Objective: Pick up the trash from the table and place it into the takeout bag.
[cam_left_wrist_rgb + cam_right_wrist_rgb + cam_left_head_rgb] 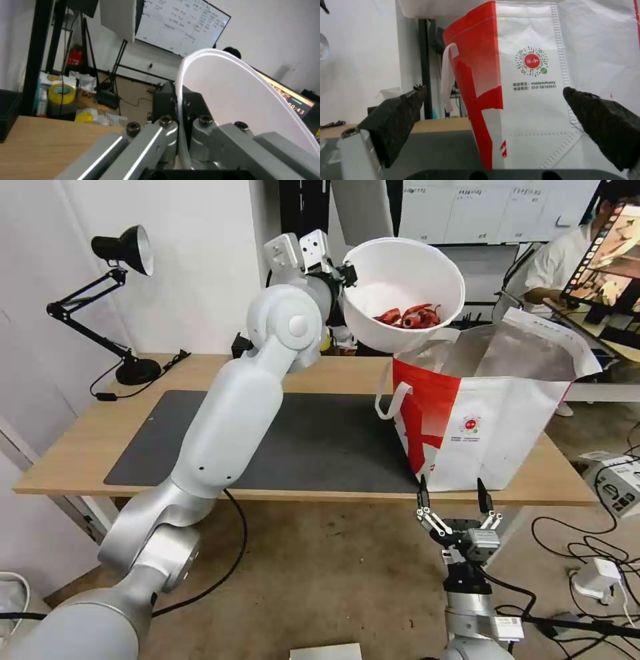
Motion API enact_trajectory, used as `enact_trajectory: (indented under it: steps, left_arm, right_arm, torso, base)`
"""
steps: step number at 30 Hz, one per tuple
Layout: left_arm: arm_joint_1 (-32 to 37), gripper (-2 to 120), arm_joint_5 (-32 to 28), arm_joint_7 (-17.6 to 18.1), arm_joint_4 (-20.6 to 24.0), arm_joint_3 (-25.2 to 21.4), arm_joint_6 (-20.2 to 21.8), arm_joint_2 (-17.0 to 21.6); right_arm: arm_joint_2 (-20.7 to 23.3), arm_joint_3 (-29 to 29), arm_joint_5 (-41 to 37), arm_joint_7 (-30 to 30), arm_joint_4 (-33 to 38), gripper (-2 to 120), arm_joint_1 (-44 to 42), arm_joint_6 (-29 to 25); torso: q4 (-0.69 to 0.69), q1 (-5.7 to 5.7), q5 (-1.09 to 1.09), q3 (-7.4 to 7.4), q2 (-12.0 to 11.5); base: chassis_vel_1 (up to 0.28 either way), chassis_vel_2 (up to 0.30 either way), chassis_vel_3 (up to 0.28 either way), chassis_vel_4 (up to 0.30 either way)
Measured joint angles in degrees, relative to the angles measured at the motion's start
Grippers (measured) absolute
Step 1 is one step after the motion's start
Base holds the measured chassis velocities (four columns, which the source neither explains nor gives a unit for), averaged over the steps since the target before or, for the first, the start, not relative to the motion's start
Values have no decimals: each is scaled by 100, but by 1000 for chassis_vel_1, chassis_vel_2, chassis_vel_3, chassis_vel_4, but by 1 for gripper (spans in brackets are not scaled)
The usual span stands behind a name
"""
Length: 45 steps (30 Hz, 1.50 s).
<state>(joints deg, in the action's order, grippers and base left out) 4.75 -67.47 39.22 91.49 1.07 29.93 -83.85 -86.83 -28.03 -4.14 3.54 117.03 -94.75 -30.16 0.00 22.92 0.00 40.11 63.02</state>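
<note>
My left gripper [345, 273] is shut on the rim of the white round bowl [400, 290], holding it tilted above the open mouth of the red-and-white takeout bag [480, 413]. Red crayfish shells [410, 317] lie against the bowl's lower wall. In the left wrist view the bowl's rim [213, 82] is pinched between the black fingers [166, 102]. The bag stands on the right end of the table [80, 440], partly on the dark grey mat [313, 440]. My right gripper [455, 499] is held open in front of the table's front edge, facing the bag's side [533, 100].
A black desk lamp [123, 253] stands at the table's back left, its cord trailing on the wood. Cables and a power strip [600, 577] lie on the floor at the right. A person sits at a screen behind the bag.
</note>
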Motion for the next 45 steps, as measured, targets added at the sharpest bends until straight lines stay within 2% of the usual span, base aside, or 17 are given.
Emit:
enact_trajectory:
  steps: [24, 32, 45]
  left_arm:
    - [-103, 0, 230, -166, -529, 527, -289, -479]
    - [-165, 0, 417, -301, -851, 689, -488, -620]
    - [-143, 0, 710, -493, -1115, 1001, -800, -744]
  right_arm:
    - [-51, -2, -21, 3, -31, 100, 18, -5]
    - [-72, -2, -29, 3, -45, 100, 17, -15]
    - [-101, 20, -38, 3, -92, 100, 46, -22]
  torso:
    - [0, 0, 0, 0, 0]
    - [0, 0, 0, 0, 0]
    - [0, 0, 0, 0, 1]
  base:
    - [0, 0, 0, 0]
    - [0, 0, 0, 0]
    - [0, 0, 0, 0]
